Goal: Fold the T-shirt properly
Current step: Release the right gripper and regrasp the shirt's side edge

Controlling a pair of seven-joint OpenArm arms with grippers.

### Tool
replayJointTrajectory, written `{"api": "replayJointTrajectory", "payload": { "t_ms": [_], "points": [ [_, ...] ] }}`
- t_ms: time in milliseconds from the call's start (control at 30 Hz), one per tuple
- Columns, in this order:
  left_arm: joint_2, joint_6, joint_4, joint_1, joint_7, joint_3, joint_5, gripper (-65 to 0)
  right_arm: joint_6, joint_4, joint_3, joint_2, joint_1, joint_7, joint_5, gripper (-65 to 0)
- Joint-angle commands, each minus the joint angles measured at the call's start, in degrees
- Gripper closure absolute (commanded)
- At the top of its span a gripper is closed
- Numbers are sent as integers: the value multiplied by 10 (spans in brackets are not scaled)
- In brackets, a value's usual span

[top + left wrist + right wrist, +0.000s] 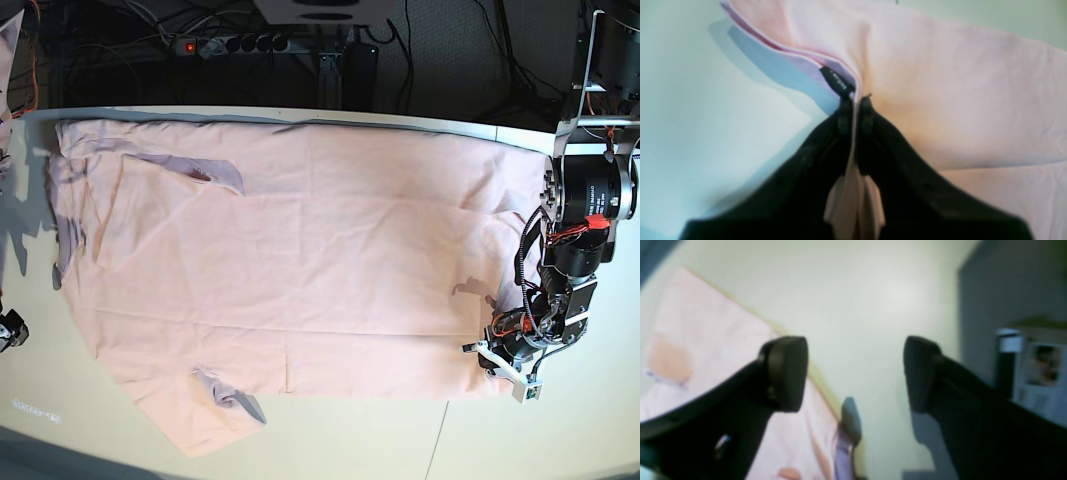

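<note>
A: Left gripper (856,100)?
B: Clamped on T-shirt (300,260) hem, by the black tag (837,82).
A: Right gripper (855,373)?
B: Jaws wide, nothing between them. Shirt's spread across the table (560,430).

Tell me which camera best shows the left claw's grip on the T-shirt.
Left wrist: the left claw is shut on a pinched edge of the T-shirt. Base shows that arm at the shirt's corner, the grip too small to judge. Right wrist shows the open right claw and pink cloth, not the left claw.
</note>
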Motion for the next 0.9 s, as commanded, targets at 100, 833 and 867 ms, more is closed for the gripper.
{"api": "replayJointTrajectory", "payload": {
  "t_ms": [100,833,867],
  "points": [
    [-5,2,4,-14,14,0,6,0,-1,10,3,12,15,5,-5,-443],
    [-5,-17,4,-14,31,0,5,0,-3,7,3,-96,-89,57,-15,-394],
    [-4,-17,4,-14,31,1,4,0,-3,8,3,-100,-85,57,-21,-394]
  ]
}}
